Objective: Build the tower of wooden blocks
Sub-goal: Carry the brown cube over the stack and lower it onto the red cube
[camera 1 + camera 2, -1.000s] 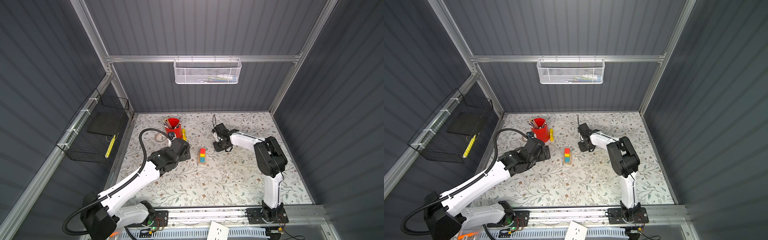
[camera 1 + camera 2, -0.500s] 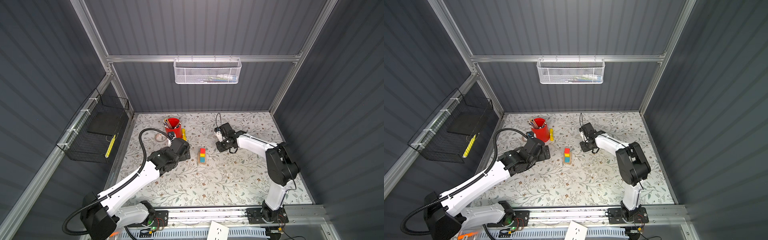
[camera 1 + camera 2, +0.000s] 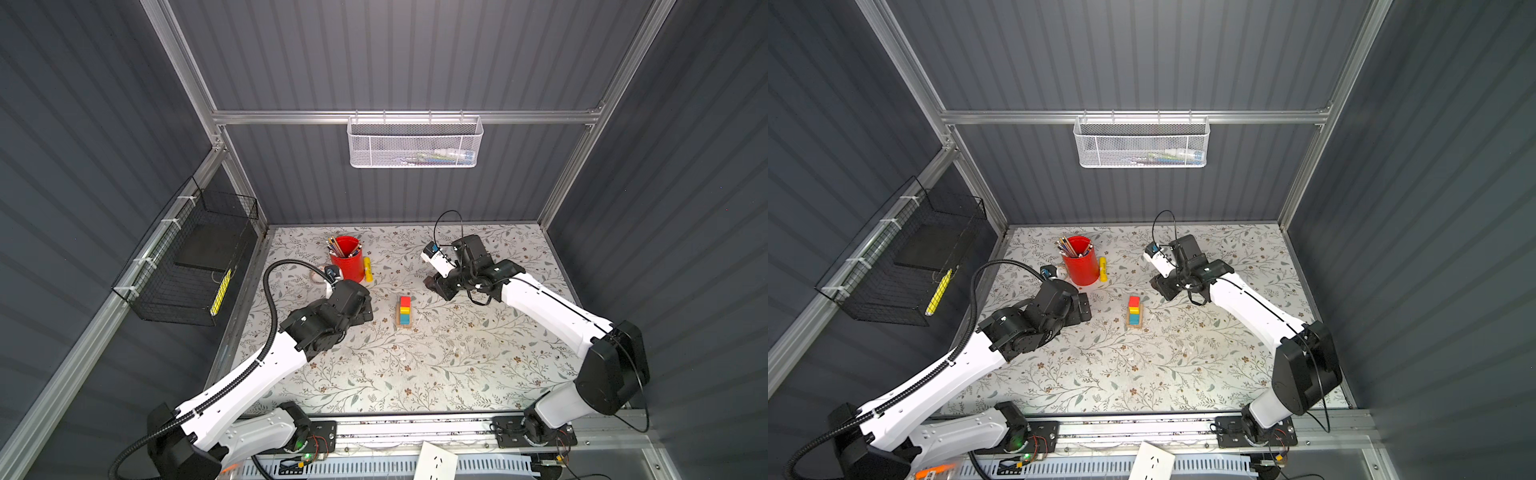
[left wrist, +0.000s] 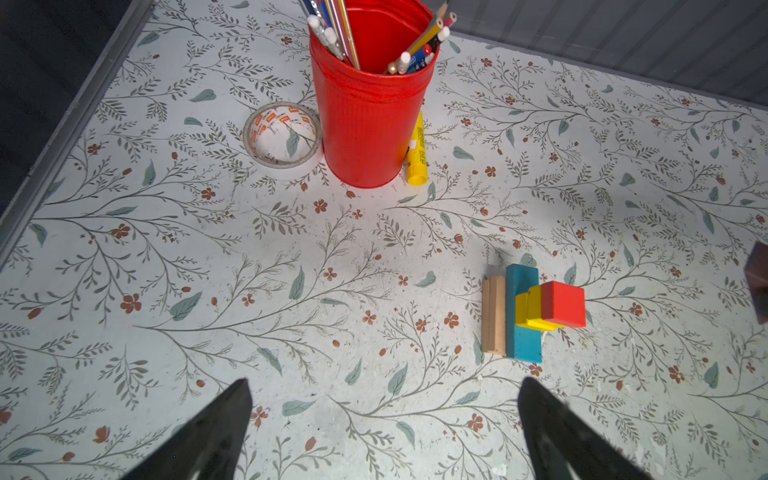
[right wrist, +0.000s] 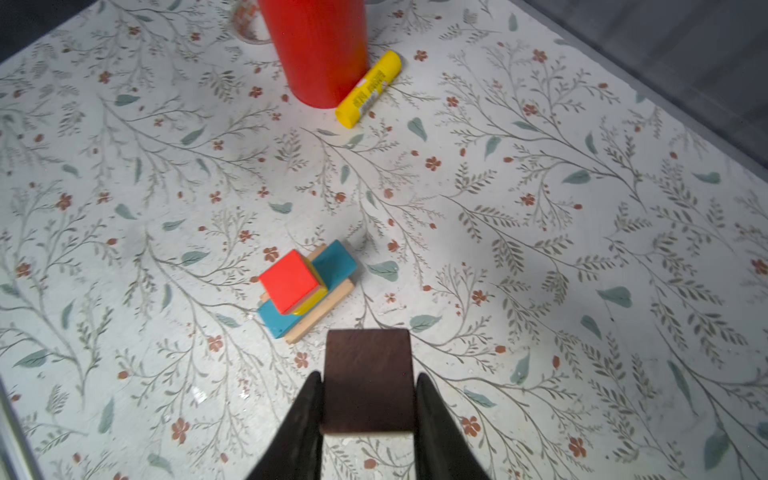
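The wood block tower (image 3: 404, 311) (image 3: 1134, 311) stands mid-table: tan planks (image 4: 493, 316) at the bottom, a blue plank (image 4: 521, 332) on them, then a yellow cube (image 4: 528, 309) and a red cube (image 4: 563, 303) (image 5: 289, 280) on top. My right gripper (image 5: 368, 376) (image 3: 438, 286) is shut on a dark brown wooden piece (image 5: 368, 378), held above the table just right of the tower. My left gripper (image 4: 384, 382) (image 3: 365, 311) is open and empty, left of the tower.
A red pencil cup (image 3: 347, 264) (image 4: 370, 116) stands at the back left, with a yellow glue stick (image 4: 415, 158) (image 5: 368, 89) and a tape roll (image 4: 282, 135) beside it. A black wire basket (image 3: 187, 266) hangs on the left wall and a white mesh basket (image 3: 415, 141) on the back wall.
The right arm's elbow has swung out to the right and toward the front, while its gripper kept the dark brown piece near the tower. The left arm has moved only a little.
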`<state>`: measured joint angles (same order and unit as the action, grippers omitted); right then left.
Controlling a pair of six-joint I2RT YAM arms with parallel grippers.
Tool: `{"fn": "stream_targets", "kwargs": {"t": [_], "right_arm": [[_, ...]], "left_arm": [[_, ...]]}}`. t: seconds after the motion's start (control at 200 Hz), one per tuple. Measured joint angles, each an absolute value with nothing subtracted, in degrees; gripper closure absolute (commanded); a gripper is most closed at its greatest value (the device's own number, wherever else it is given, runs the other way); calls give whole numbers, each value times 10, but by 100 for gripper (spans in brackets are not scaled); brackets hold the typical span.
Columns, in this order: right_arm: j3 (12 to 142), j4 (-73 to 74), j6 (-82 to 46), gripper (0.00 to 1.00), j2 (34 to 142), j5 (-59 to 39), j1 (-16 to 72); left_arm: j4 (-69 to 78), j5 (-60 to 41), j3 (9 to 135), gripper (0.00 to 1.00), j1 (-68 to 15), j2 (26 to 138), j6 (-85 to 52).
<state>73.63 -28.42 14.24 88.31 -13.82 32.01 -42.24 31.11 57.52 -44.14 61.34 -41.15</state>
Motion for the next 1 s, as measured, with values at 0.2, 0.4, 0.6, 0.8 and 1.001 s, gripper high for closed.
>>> {"fn": "stream_targets", "kwargs": {"t": [0.2, 0.4, 0.6, 0.8, 1.001], "right_arm": [[794, -332, 214, 84, 891, -177, 362], [884, -393, 278, 83, 961, -192, 385], [937, -462, 338, 82, 1024, -193, 388], [982, -510, 376, 82, 1069, -171, 391], [1007, -526, 392, 82, 1108, -138, 400]], "left_arm": [[-458, 320, 551, 0, -441, 569, -429], [-484, 320, 539, 0, -441, 538, -442], [-493, 320, 539, 0, -441, 536, -448], [-493, 321, 539, 0, -441, 548, -448], [-493, 322, 539, 0, -441, 559, -452]]}}
